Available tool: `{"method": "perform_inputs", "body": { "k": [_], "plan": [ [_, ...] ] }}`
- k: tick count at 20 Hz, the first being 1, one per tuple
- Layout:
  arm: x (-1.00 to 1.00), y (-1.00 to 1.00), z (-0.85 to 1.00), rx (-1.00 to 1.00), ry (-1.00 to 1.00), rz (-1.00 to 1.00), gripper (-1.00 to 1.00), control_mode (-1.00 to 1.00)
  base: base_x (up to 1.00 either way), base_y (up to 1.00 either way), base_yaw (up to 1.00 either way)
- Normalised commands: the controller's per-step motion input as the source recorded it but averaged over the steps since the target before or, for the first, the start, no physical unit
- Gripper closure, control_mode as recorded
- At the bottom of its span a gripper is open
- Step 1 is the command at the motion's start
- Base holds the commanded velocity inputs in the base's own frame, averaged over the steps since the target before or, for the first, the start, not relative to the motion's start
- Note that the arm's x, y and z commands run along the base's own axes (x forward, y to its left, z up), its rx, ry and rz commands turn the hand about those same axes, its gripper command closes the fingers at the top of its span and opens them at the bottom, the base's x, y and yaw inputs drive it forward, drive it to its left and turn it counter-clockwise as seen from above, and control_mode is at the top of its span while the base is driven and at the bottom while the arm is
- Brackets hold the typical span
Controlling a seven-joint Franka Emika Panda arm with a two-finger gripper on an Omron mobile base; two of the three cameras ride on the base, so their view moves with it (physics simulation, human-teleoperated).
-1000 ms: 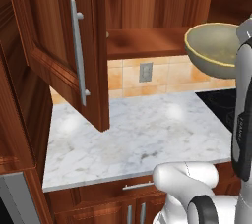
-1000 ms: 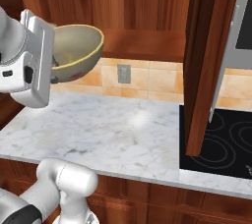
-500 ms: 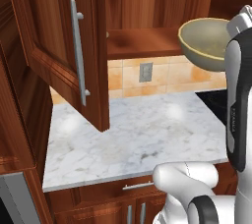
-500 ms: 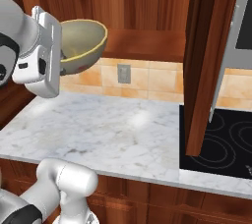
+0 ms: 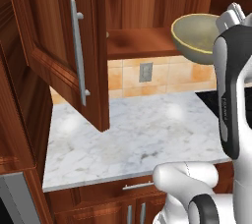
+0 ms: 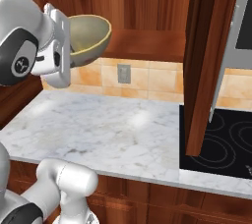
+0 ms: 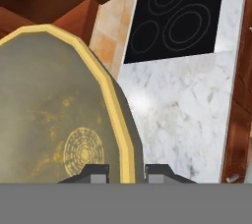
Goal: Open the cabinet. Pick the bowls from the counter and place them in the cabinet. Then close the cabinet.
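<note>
Bowl (image 6: 88,36) in tool (image 7: 126,171), cab. door (image 5: 64,56) ajar

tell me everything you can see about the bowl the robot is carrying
The bowl is a deep, round one that looks ceramic, olive-tan with a tan-yellow rim and a ringed, speckled pattern at the bottom of its inside. It is held in the air, tilted, at about the height of the open cabinet's shelf and well above the counter. The tool pinches its rim, one finger inside and one outside. Nothing else touches it.
</note>
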Motion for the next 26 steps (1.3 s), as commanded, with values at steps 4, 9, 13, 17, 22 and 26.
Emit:
{"method": "perform_inputs", "body": {
  "k": [4, 9, 13, 17, 22, 26],
  "plan": [
    [0.46, 0.0, 0.0, 0.0, -0.01, 0.02, 1.0, -1.0, 0.0, 0.0, 0.0],
    [0.45, 0.0, 0.0, 0.0, 0.0, 0.03, 1.0, -1.0, 0.0, 0.0, 0.0],
    [0.42, 0.0, 0.0, 0.0, 0.0, 0.02, 1.0, -1.0, 0.0, 0.0, 0.0],
    [0.41, 0.0, 0.0, 0.0, 0.0, 0.02, 1.0, -1.0, 0.0, 0.0, 0.0],
    [0.41, -0.01, 0.0, 0.0, 0.0, 0.02, 1.0, -1.0, 0.0, 0.0, 0.0],
    [0.43, 0.0, 0.0, 0.0, 0.0, 0.02, 1.0, -1.0, 0.0, 0.0, 0.0]
  ]
}}
